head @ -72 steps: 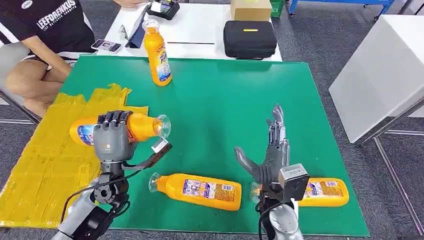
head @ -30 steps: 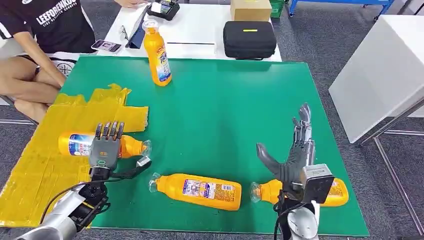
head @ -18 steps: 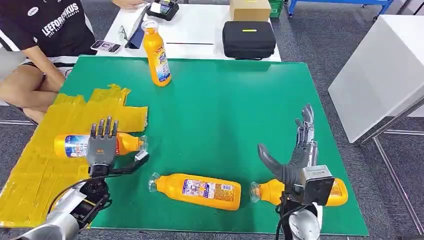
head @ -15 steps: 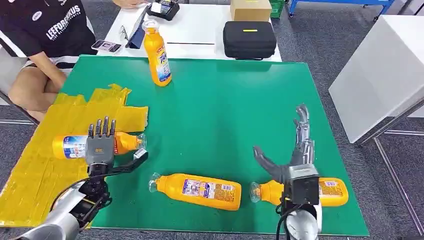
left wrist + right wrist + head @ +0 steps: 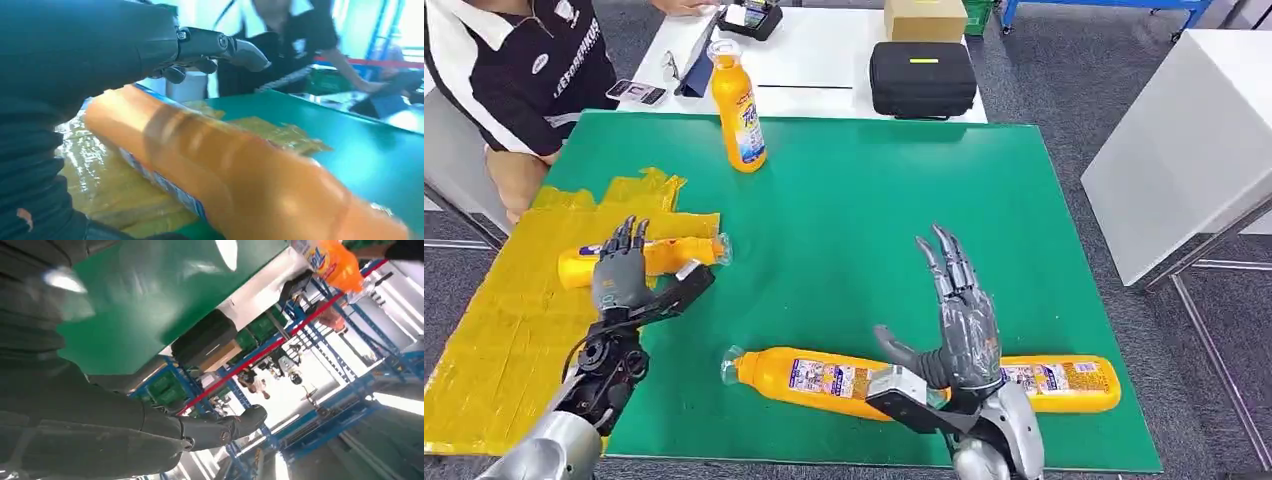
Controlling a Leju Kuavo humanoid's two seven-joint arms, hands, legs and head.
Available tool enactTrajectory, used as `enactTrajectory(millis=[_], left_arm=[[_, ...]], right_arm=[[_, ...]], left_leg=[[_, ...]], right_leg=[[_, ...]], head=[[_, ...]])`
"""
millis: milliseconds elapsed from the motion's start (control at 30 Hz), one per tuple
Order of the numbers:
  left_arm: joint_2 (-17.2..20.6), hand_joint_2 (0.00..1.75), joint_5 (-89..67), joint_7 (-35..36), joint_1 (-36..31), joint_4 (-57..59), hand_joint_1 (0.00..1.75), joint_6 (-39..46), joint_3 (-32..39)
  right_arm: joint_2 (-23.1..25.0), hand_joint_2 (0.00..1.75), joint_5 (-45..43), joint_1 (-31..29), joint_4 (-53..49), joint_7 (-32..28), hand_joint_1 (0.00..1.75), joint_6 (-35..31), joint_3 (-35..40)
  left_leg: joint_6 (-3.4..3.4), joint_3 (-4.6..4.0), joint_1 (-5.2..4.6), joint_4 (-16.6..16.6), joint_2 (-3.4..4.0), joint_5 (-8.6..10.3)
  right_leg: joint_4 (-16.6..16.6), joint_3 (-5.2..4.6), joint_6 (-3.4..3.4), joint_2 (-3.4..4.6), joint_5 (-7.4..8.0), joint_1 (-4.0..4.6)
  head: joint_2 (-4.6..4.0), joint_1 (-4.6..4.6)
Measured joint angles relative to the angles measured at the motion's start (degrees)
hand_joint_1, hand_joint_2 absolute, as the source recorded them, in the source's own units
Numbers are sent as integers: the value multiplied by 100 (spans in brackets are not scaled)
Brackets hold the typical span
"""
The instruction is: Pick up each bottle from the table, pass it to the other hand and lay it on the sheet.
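On a green worktop (image 5: 864,190) beside a crumpled yellow sheet (image 5: 514,320), the robot's left hand (image 5: 620,276) hovers with fingers spread and nothing in its grasp, just over an orange bottle (image 5: 649,255) lying on its side on the sheet, its clear cap pointing toward the green surface. In the left wrist view the same bottle (image 5: 225,170) lies blurred and close below the dark fingers (image 5: 220,47), with the sheet (image 5: 115,185) under it; whether the hand touches the bottle cannot be told. The right hand (image 5: 959,320) is raised near the front edge of the worktop, fingers wide apart and pointing up, thumb out to the side, holding nothing. Behind it lie two more orange bottles on their sides: one (image 5: 809,375) with its cap toward the sheet, the other (image 5: 1064,383) stretching toward the right front corner, the two appearing end to end behind the hand. A fourth orange bottle (image 5: 737,105) stands upright near the far edge of the worktop. A person in a black shirt (image 5: 524,70) sits at the far left corner. On a white table (image 5: 824,60) beyond rest a black case (image 5: 922,78) and a cardboard box (image 5: 924,18)
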Motion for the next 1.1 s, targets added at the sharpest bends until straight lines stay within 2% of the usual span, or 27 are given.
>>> enactTrajectory(millis=[367,500,567,700,767,1100], left_arm=[[-138,175,-11,-273,46,-219,0,20,527],[-188,175,44,-479,95,-343,0,24,726],[-238,175,210,-803,120,-459,0,-33,795],[-440,175,941,-1603,305,-1157,0,-716,800],[-550,175,1341,-1657,454,-1723,0,-1212,652],[-675,175,2640,-1838,1131,-3618,0,-2314,-138]], right_arm=[[-133,175,282,60,31,98,0,42,236],[-192,175,674,62,114,297,0,407,354],[-278,175,1008,54,282,461,0,715,501],[-450,175,1209,-19,833,802,0,842,798],[-520,175,1257,-103,1116,979,0,922,878],[-669,175,1600,-370,2078,1594,0,1084,1086]], left_leg=[[0,-1,-1,0,0,0],[0,0,0,0,0,0],[0,0,1,0,0,0],[1,-4,-1,0,-4,1],[2,-4,-4,0,-4,0],[1,-4,-1,0,-4,-2]], right_leg=[[0,2,0,-1,0,-2],[0,1,0,0,0,0],[0,1,0,0,0,0],[0,4,1,-3,-1,-2],[0,4,1,-2,0,-4],[0,4,1,-2,-2,-1]], head=[[0,0],[0,0],[0,-2],[0,0],[0,0],[0,0]])
